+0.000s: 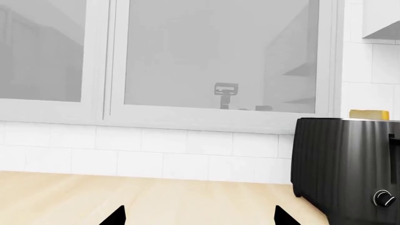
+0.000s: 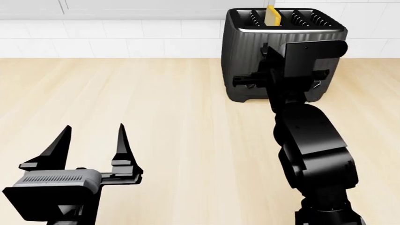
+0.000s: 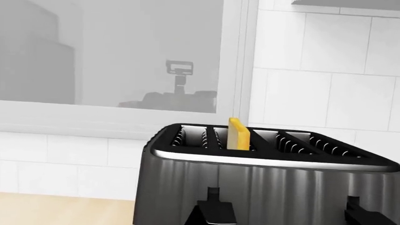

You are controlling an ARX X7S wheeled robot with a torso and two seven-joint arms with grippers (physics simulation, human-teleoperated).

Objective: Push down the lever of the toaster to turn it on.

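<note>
The black ribbed toaster stands at the back of the counter with a yellow slice in one slot. It also shows in the right wrist view and the left wrist view. The lever, the left-hand T-shaped tab, sits on its front. My right gripper is shut, and its tip overlaps the lever's left side. I cannot tell whether they touch. In the head view my right wrist hides the lever. My left gripper is open and empty, low over the counter well left of the toaster.
The matching right-hand tab and a round knob are on the toaster's front. A white tiled wall with a window runs behind the light wooden counter.
</note>
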